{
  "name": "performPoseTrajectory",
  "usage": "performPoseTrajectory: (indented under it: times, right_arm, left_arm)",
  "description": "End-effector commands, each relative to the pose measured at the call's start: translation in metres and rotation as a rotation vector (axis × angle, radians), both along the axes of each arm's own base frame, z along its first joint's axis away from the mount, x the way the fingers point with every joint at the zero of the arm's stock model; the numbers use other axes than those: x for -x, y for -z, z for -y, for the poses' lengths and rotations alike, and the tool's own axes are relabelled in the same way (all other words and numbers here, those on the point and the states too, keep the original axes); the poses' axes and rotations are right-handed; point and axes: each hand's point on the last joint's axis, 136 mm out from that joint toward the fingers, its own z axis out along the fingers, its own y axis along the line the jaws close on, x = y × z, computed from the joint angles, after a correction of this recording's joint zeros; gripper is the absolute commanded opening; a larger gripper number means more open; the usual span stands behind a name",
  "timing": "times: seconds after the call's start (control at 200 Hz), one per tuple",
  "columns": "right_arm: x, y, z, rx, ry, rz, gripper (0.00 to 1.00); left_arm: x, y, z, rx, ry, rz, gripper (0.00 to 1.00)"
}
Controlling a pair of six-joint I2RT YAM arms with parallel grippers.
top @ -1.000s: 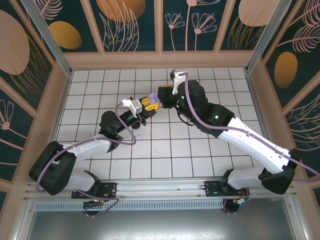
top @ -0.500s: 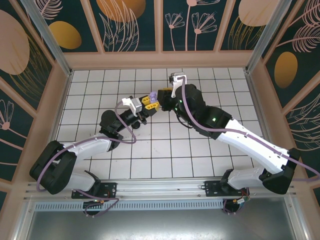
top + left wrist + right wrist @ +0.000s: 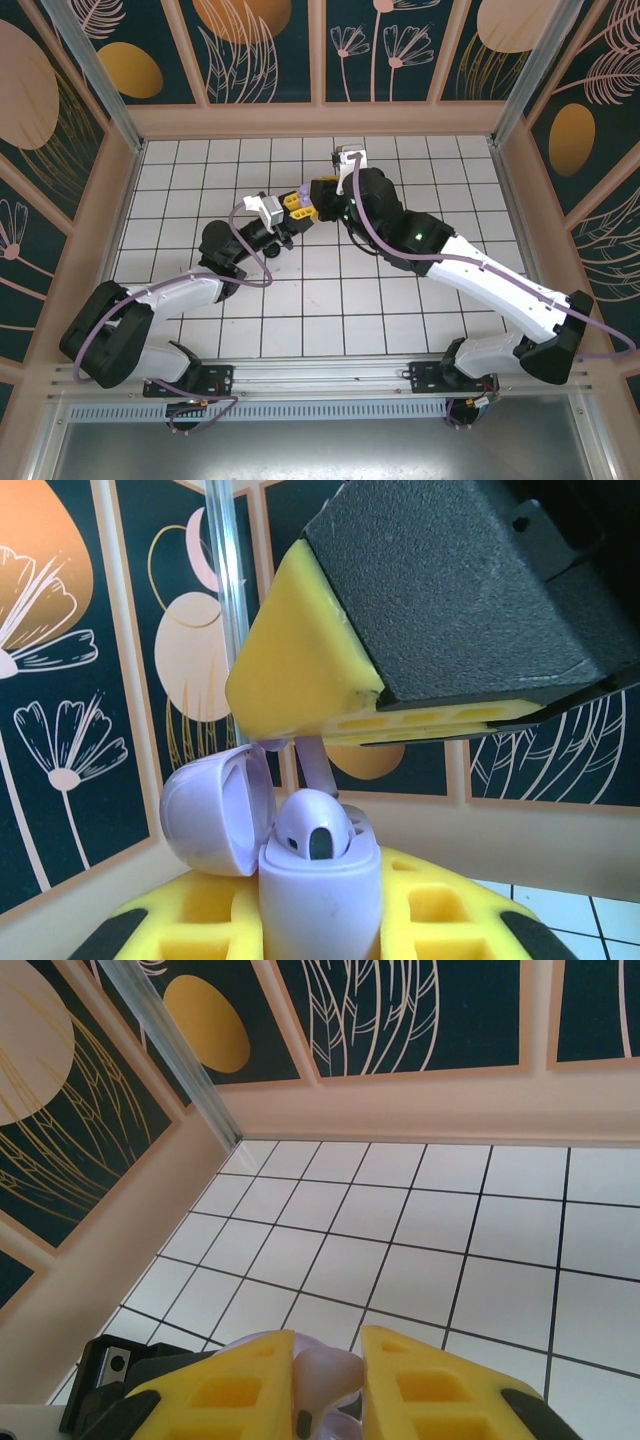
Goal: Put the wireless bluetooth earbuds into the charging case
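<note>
Left wrist view: left tool (image 3: 320, 928) clamps the open lilac charging case (image 3: 322, 895) upright; right tool (image 3: 328, 1375), directly above, pinches a lilac earbud (image 3: 318, 767), its stem pointing down into the case beside a seated earbud (image 3: 312, 832), so I judge the insertion runs straight down

The lilac case (image 3: 320, 905) and earbud (image 3: 312, 832) are smooth, glossy plastic; the yellow pads (image 3: 300, 670) look matt (foam-like), the black shell (image 3: 450, 580) grainy.
</note>
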Motion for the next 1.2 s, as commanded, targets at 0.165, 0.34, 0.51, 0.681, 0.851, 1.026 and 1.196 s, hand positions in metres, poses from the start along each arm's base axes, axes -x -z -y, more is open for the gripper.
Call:
performPoseTrajectory:
  times: [0.165,0.34,0.51,0.681,0.851,1.026,1.196]
  right_arm:
    - [-0.001,0.003,-0.009,-0.028,-0.005,-0.012,0.21]
    - [0.002,0.013,-0.009,-0.029,-0.011,-0.038,0.20]
    - [0.002,0.027,-0.008,-0.028,-0.006,-0.063,0.20]
    - [0.000,0.037,-0.007,-0.026,0.016,-0.078,0.20]
    - [-0.001,0.039,-0.009,-0.028,0.023,-0.081,0.19]
    - [-0.001,0.044,-0.014,0.037,0.027,-0.065,0.19]
    - [0.002,0.050,-0.022,0.097,0.004,-0.053,0.19]
  left_arm:
    - [0.008,-0.021,-0.001,0.047,0.023,0.061,0.00]
    - [0.008,-0.023,-0.002,0.056,0.020,0.060,0.00]
    - [0.009,-0.027,-0.003,0.073,0.023,0.063,0.00]
    - [0.009,-0.027,-0.003,0.076,0.026,0.060,0.00]
    - [0.010,-0.027,-0.003,0.075,0.025,0.065,0.00]
    - [0.009,-0.024,-0.002,0.058,0.020,0.068,0.00]
    - [0.009,-0.025,-0.003,0.056,0.017,0.071,0.00]
